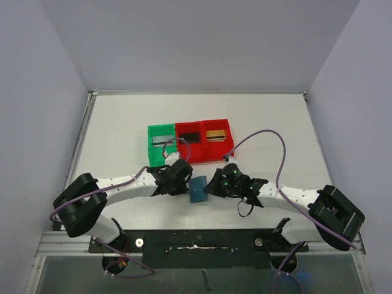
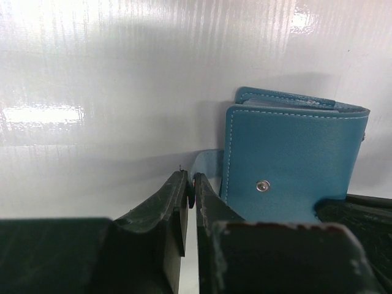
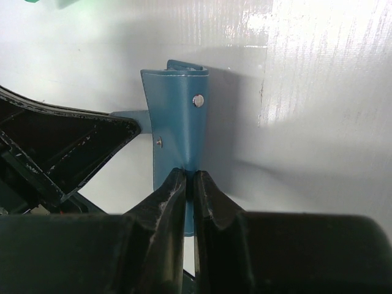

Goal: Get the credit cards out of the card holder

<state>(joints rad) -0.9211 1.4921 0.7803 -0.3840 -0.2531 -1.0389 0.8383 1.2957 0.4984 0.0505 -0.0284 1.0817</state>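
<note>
Card holder [image 1: 198,189], blue, folded shut: sits at mid-table [image 1: 122,122] near the front, directly between both arms, long axis running front to back. Right gripper [image 3: 188,177] is clamped tight on its near panel edge. Left gripper [image 2: 191,180] is pinched closed on its side tab.
</note>
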